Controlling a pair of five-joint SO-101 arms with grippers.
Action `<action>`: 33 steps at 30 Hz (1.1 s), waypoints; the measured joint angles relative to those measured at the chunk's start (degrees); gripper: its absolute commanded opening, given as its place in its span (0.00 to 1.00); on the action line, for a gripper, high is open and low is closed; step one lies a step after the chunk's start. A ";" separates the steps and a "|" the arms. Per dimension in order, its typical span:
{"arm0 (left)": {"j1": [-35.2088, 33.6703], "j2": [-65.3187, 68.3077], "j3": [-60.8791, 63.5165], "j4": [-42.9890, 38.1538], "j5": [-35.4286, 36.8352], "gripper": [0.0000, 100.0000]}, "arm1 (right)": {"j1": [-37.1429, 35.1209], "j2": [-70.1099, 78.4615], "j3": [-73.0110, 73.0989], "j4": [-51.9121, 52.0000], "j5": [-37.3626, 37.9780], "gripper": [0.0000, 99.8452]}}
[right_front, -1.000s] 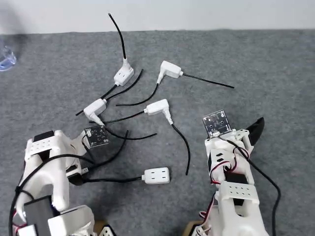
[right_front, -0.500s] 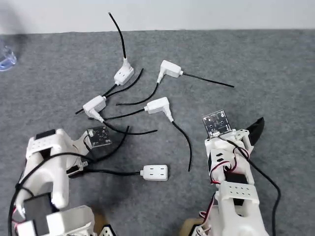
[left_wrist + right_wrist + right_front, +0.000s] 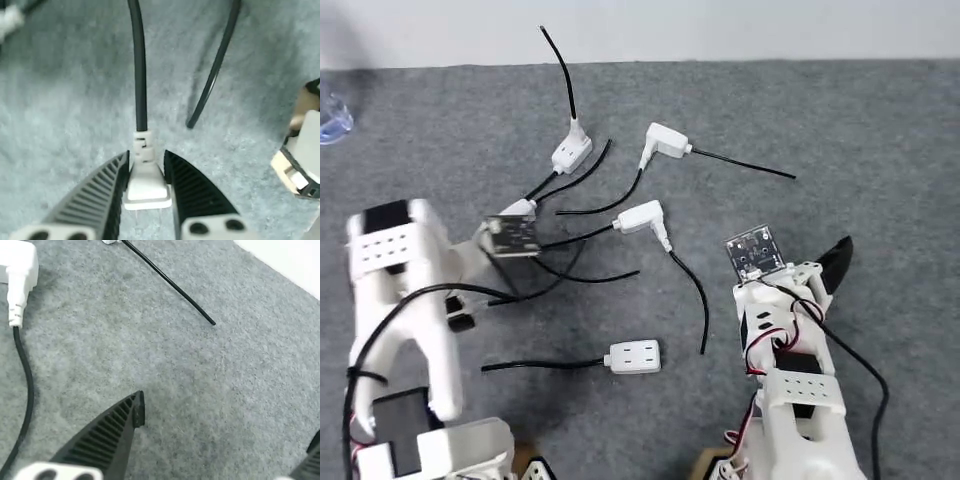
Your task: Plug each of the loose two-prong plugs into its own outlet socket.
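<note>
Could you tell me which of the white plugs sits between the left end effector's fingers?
The leftmost plug, clamped by the left end effector; every other one is already seated in an outlet socket.

Robotics lab rig, not a home or a shop. Evidence:
- The bench (image 3: 880, 130) is covered edge to edge in a grey felt-like mat, with a plain white wall strip (image 3: 720, 30) behind it.
- Two small white plastic arms are mounted at the near edge, the left arm (image 3: 395, 290) and the right arm (image 3: 800, 390). Red, black and white wiring runs exposed along the links.
- A bare circuit board (image 3: 757, 252) sits on the right arm's wrist, and a second board (image 3: 512, 235) on the left arm's.
- The props are test pieces. Each plug (image 3: 665, 143) sits on a short black cord stub, and so does each outlet socket (image 3: 636, 356). The cord ends lie free on the mat.
- There is a clear plastic item (image 3: 332, 115) at the far left edge; can't tell what it is.
</note>
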 measured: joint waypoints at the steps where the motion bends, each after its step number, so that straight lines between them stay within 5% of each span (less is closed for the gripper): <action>1: 2.02 0.00 -0.09 0.00 0.88 0.01 | -0.09 0.00 0.00 0.00 0.00 0.48; 8: 23.47 -0.18 -1.93 -2.11 17.23 0.01 | 0.00 0.00 0.00 0.00 0.09 0.48; 17: 45.89 -1.41 -0.62 -21.89 38.33 0.01 | 7.82 0.00 0.00 0.00 -9.05 0.48; 23: 51.25 13.89 -1.05 -31.91 44.13 0.04 | 8.09 0.00 0.00 0.00 -9.76 0.48; 29: 51.25 27.43 -9.76 -29.45 46.77 0.21 | 8.09 0.00 0.00 0.00 -9.76 0.48; 33: 51.34 27.96 -12.31 -27.34 47.03 0.23 | 8.09 0.00 0.00 0.00 -9.49 0.48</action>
